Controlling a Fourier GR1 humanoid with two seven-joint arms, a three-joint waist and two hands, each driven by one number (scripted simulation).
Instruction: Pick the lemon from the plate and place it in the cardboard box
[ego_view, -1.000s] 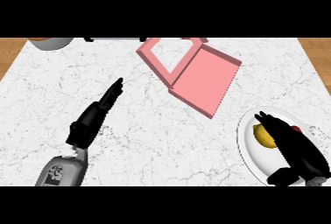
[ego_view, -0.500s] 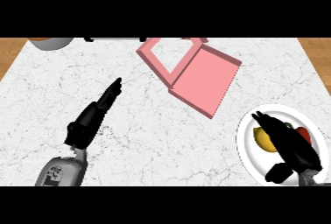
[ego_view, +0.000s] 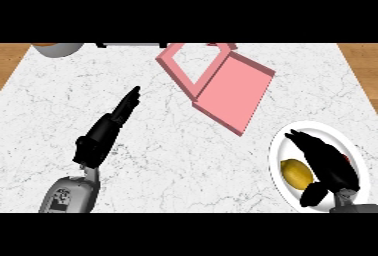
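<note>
A yellow lemon (ego_view: 297, 173) lies on the white plate (ego_view: 287, 146) at the counter's right front. My right hand (ego_view: 327, 164) hovers over the plate just right of the lemon, fingers straight and pointing away, thumb low beside the fruit, nothing held. A small red thing on the plate is mostly hidden behind that hand. The pink cardboard box (ego_view: 215, 80) sits open at the back centre, its windowed lid lying to the back left. My left hand (ego_view: 109, 129) rests open over the counter's left part, fingers straight and pointing up and right.
A grey bowl (ego_view: 57, 48) is cut off at the back left corner. A dark object (ego_view: 131, 45) lies along the back edge. Wooden floor shows beyond the marble counter's left and right edges.
The lemon has shifted toward the view's lower left, so it shows fully beside my right hand. The left hand and the box have stayed where they were.
</note>
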